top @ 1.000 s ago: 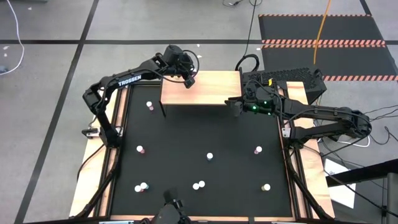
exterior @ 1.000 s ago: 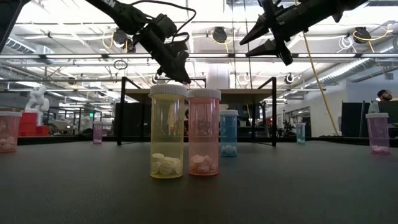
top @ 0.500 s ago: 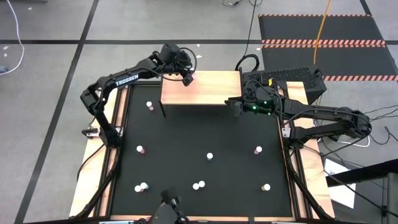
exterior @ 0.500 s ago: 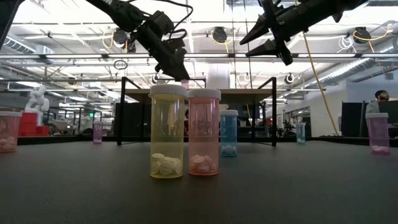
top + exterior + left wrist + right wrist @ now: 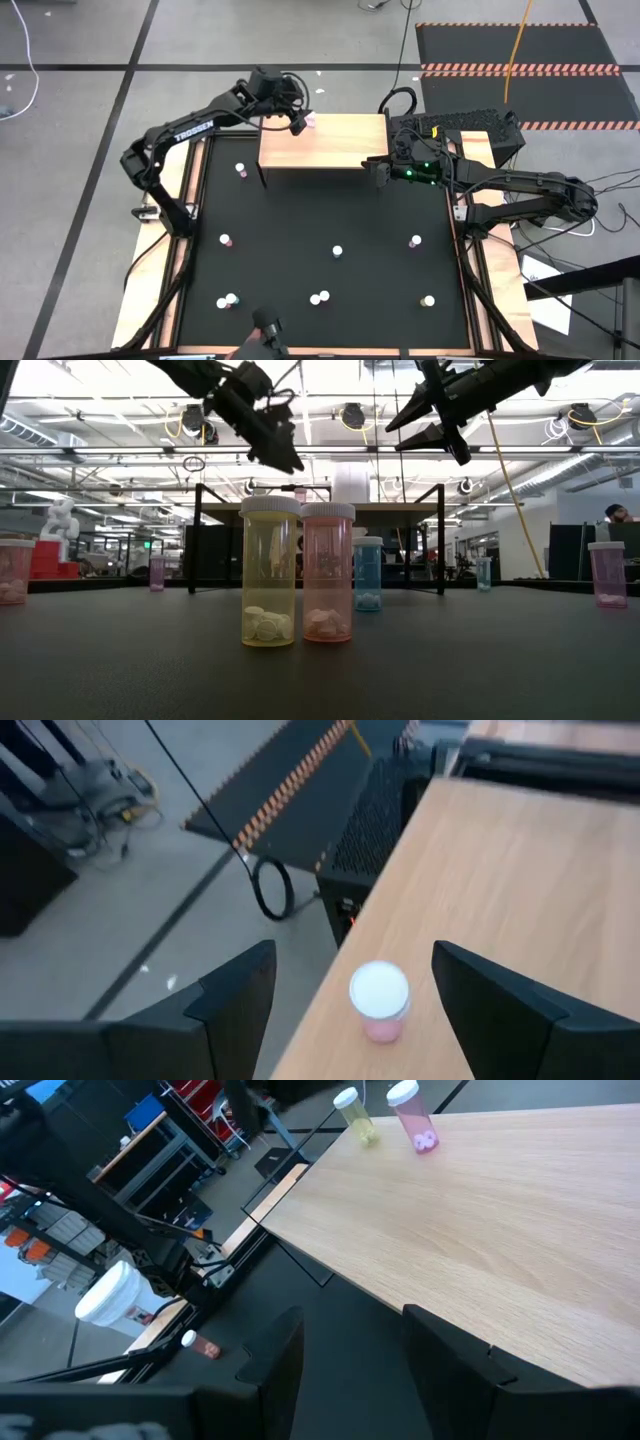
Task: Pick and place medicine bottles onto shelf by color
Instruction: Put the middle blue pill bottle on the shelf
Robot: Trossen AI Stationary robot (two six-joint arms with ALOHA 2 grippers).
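Observation:
A pink medicine bottle (image 5: 379,1000) with a white cap stands upright on its base on the light-wood shelf (image 5: 330,145), near the far edge (image 5: 309,120). My left gripper (image 5: 352,955) hangs open above it, one finger on each side and clear of it (image 5: 293,117). In the right wrist view a yellow bottle (image 5: 352,1112) stands on the shelf beside the pink one (image 5: 410,1110). My right gripper (image 5: 377,172) waits open at the shelf's near right corner, with nothing between its fingers (image 5: 352,1315).
Several more bottles stand scattered on the black table, among them one left of the shelf (image 5: 240,170), one mid-table (image 5: 337,251) and a pair near the front edge (image 5: 319,298). In the low view a yellow bottle (image 5: 270,572) and a pink one (image 5: 328,572) stand close to the camera.
My left gripper has opened and let go of the pink bottle. It has risen and drawn back a little toward the table's far left. The bottle stays standing on the shelf.

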